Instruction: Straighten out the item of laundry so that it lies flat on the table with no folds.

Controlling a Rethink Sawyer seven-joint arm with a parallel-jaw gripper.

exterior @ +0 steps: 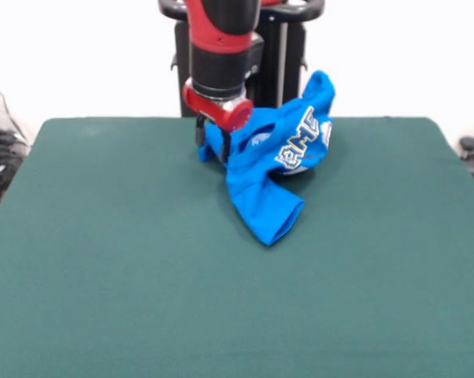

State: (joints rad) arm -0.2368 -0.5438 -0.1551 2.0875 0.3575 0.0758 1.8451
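While the red and black arm [221, 47] comes down from the top middle of the frame, its tool [211, 143] hovers over the left part of the blue T-shirt [272, 169]. Dark fingers [200, 132] show just under the red wrist with blue cloth visible between them, and the tool seems open above the T-shirt. This shirt lies crumpled in the upper middle of the frame, on the green tabletop [103, 276]. One part of it rises toward the upper right, and another part hangs down to a rounded end in the center. White and yellow letters [296, 142] are visible on its right side.
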